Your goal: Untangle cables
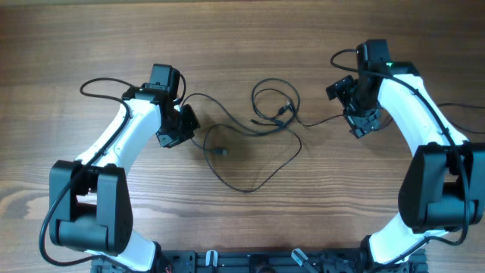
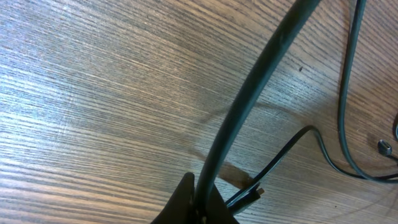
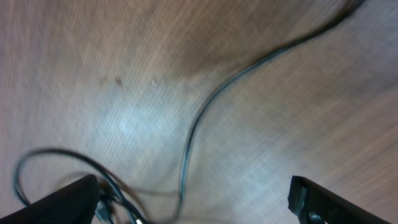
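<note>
Thin black flexible cables point(image 1: 295, 152) sprawl left-to-right across the brown wooden table point(image 1: 76, 45), looping centrally. The left gripper point(image 1: 184, 127) is pinched closed, seemingly on one strand. The right gripper point(image 1: 362, 121) gapes wide.

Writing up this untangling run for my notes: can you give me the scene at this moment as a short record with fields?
surface: wooden table
cables: thin, black, in loose overlapping loops mid-table, between the arms
left gripper: shut on one of the cables, which rises from its fingers
right gripper: open, holding nothing; a strand lies on the wood below the gap
plug tip: small, silvery, lying on the wood
</note>
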Robot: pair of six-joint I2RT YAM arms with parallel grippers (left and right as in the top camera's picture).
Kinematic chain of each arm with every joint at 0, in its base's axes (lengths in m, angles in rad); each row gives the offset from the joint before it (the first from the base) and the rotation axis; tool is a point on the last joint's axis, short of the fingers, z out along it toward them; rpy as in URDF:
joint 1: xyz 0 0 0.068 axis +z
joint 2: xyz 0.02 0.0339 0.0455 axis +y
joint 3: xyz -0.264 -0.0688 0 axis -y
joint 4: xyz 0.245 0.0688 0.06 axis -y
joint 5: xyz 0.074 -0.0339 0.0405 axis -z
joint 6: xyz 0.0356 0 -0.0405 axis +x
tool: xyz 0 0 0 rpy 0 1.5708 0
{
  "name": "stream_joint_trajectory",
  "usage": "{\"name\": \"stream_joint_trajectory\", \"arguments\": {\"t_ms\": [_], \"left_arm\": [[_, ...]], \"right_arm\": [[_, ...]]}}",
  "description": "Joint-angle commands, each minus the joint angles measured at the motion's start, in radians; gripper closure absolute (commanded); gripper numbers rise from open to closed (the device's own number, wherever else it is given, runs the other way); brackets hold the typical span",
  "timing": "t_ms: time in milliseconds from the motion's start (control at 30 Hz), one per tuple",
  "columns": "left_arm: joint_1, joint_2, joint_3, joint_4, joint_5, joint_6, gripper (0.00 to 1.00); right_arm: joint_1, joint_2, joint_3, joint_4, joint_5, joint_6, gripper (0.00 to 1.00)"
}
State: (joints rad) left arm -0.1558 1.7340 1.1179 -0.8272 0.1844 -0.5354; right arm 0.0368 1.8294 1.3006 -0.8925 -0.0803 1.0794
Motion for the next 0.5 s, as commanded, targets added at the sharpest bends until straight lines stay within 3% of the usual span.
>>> {"name": "stream_joint_trajectory", "arguments": {"t_ms": [0,200,300,400,433,467], "left_arm": [[0.003,0.01,-0.002,0.0,0.009,0.008,0.96],[0.003,0.01,-0.002,0.0,0.009,0.008,0.96],[0.003,0.01,-0.002,-0.001,0.009,0.008,0.96],[0.003,0.01,-0.002,-0.001,0.009,0.008,0.96],[0.003,0.01,-0.002,-0.001,0.009,0.008,0.96],[0.003,0.01,-0.002,-0.001,0.009,0.008,0.96]], "right_arm": [[0.005,0.024,-0.072,0.071,0.026,0.076,0.04],[0.031,0.028,-0.183,0.249,0.005,0.08,0.11],[0.05,0.028,-0.229,0.31,0.005,0.085,0.24],[0.062,0.028,-0.253,0.315,0.008,0.124,0.55],[0.064,0.028,-0.259,0.316,0.008,0.136,0.74],[0.064,0.028,-0.259,0.316,0.005,0.135,0.83]]}}
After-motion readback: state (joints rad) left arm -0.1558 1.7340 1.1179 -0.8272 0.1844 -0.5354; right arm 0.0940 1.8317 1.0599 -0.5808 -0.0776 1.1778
